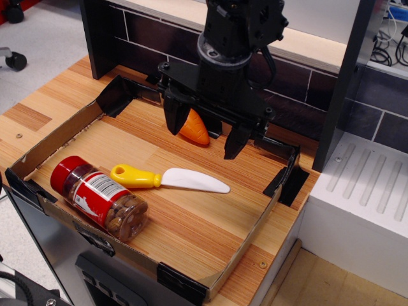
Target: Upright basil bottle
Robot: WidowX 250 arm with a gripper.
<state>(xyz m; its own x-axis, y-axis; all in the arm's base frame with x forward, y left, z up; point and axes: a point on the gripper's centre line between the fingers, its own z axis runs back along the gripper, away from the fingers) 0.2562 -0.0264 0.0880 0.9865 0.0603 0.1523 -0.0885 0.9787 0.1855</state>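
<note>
The basil bottle [101,198] lies on its side at the front left of the wooden tray, red cap toward the left, clear body with brownish contents toward the right. It rests against the tray's low cardboard front wall. My gripper [205,135] hangs open and empty above the back middle of the tray, fingers pointing down, well behind and to the right of the bottle.
A toy knife with a yellow handle [134,176] and white blade [194,182] lies just behind the bottle. An orange carrot-like piece [194,128] sits under the gripper. The cardboard rim [250,241] rings the tray. A white drain board [363,191] stands at the right.
</note>
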